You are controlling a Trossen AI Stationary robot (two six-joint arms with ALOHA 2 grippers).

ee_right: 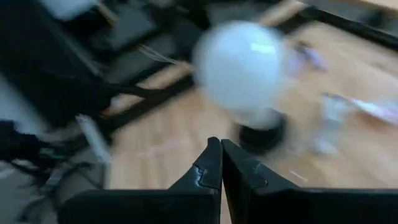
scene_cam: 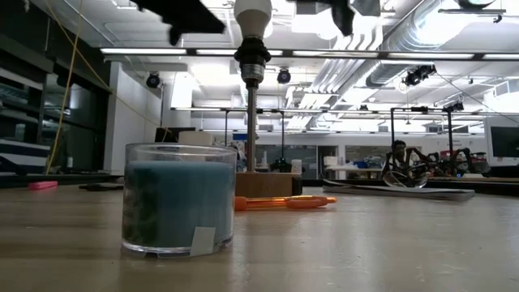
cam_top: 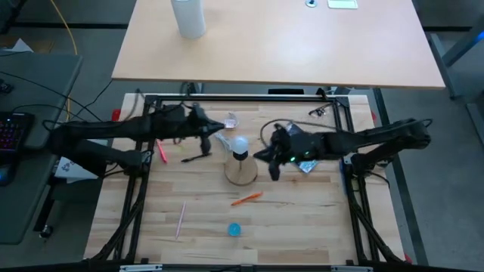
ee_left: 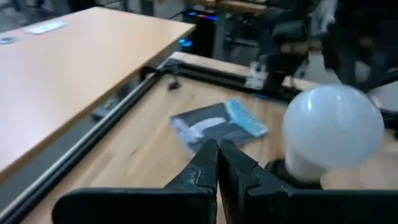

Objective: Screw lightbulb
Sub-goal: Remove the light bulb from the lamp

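Note:
The white lightbulb (cam_top: 239, 143) sits upright in a dark socket (scene_cam: 251, 57) on a thin stem above the round wooden base (cam_top: 241, 174). It also shows in the low view (scene_cam: 253, 12), the left wrist view (ee_left: 333, 130) and the right wrist view (ee_right: 239, 65). My left gripper (cam_top: 220, 132) is shut and empty just left of the bulb; in its own view the fingertips (ee_left: 217, 148) stand beside the bulb. My right gripper (cam_top: 262, 156) is shut and empty just right of the bulb, pointing at it (ee_right: 221, 144).
A blue glass jar (cam_top: 234, 229) stands near the front edge, large in the low view (scene_cam: 178, 199). An orange pen (cam_top: 246, 199), a pink stick (cam_top: 181, 219), a pink marker (cam_top: 161, 151) and a blue-grey packet (ee_left: 217, 124) lie around the base. A white cylinder (cam_top: 188, 17) stands on the far table.

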